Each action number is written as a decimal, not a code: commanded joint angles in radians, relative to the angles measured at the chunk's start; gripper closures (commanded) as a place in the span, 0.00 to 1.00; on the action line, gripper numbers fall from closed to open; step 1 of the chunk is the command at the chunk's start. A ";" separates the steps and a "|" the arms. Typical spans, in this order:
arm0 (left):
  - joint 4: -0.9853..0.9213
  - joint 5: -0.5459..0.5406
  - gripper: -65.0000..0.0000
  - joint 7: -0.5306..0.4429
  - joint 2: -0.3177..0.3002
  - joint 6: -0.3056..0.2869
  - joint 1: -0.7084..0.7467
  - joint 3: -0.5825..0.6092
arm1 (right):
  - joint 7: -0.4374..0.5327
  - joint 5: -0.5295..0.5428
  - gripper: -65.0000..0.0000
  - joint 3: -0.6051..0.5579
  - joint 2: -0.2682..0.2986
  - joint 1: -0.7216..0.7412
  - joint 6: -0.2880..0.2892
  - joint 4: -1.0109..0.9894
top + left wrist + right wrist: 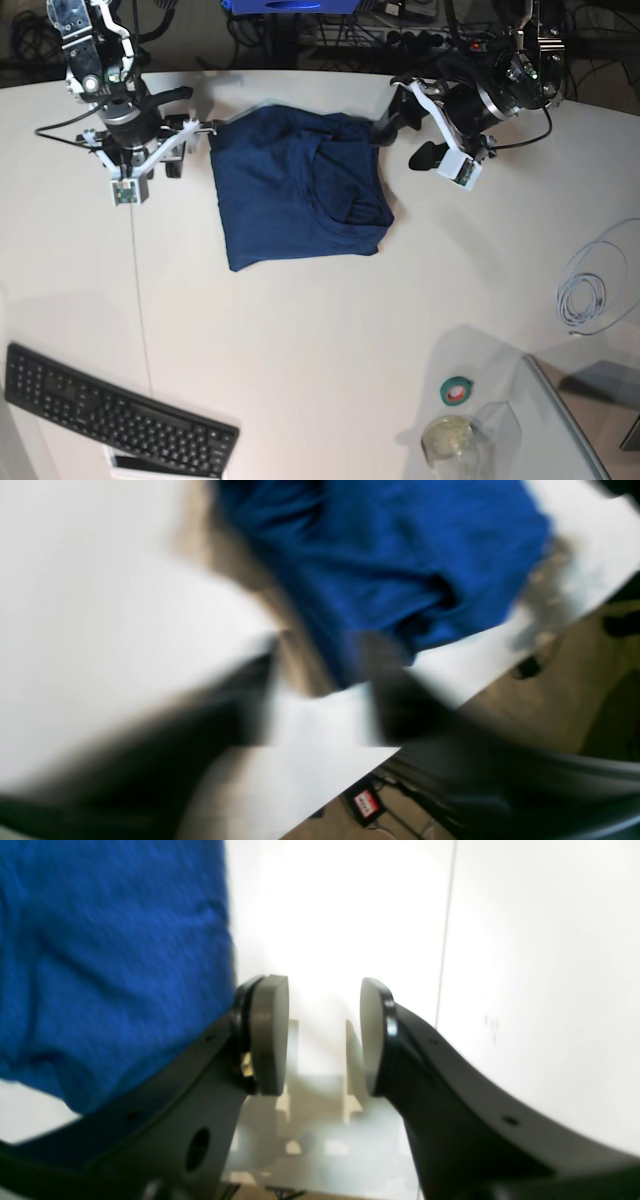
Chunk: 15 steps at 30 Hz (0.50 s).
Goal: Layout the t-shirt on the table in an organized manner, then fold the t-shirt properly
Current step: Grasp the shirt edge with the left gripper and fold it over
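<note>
The dark blue t-shirt (290, 195) lies folded into a rough rectangle on the white table (300, 340), at the far middle. My left gripper (408, 140) hovers open at the shirt's right edge, its blurred fingers (400, 700) spread with table and a corner of the t-shirt (390, 555) showing between them. My right gripper (195, 115) is at the shirt's upper left corner. In the right wrist view, my right gripper (324, 1035) is open, with bare table between the pads (270, 1035). The t-shirt (100, 965) lies beside one finger, outside the gap.
A black keyboard (110, 415) sits at the near left. A green tape roll (457, 390), a glass jar (450, 440) and a clear tray (575, 430) are near right. A white cable coil (590, 290) lies at the right. A thin seam (445, 940) crosses the table.
</note>
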 commanded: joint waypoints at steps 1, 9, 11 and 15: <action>-0.010 -0.011 0.10 -0.015 0.005 -0.006 -0.019 -0.005 | 0.024 -0.002 0.67 0.005 0.008 0.003 0.000 0.013; -0.316 -0.011 0.00 -0.016 0.118 -0.006 -0.181 -0.006 | 0.024 -0.002 0.67 0.005 0.063 -0.003 0.000 0.013; -0.368 -0.011 0.00 -0.018 0.138 -0.006 -0.211 -0.008 | 0.024 -0.002 0.67 0.005 0.065 -0.004 0.000 -0.002; -0.451 -0.011 0.00 -0.038 0.173 -0.006 -0.260 -0.009 | 0.026 -0.002 0.67 0.006 0.080 -0.001 0.000 -0.056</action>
